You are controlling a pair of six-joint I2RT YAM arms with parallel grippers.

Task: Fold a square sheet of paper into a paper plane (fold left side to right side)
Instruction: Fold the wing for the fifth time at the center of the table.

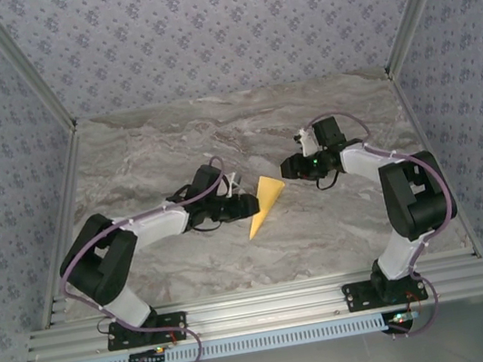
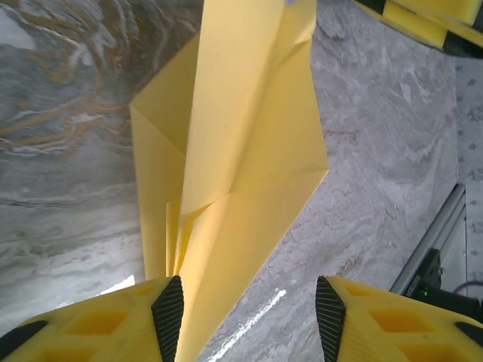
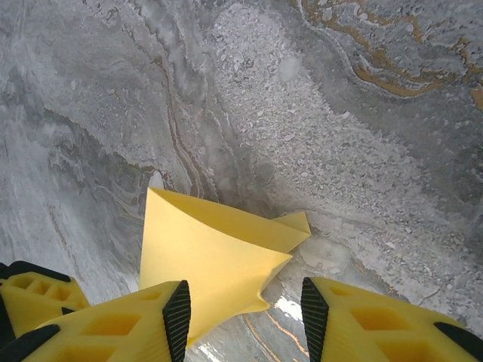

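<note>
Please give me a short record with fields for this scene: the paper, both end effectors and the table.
paper: yellow paper plane, folded to a pointed dart, on the table between the two arms
left end effector: open, the dart below and ahead of its fingers
right end effector: open, the dart just ahead of its fingers
table: grey marble pattern
</note>
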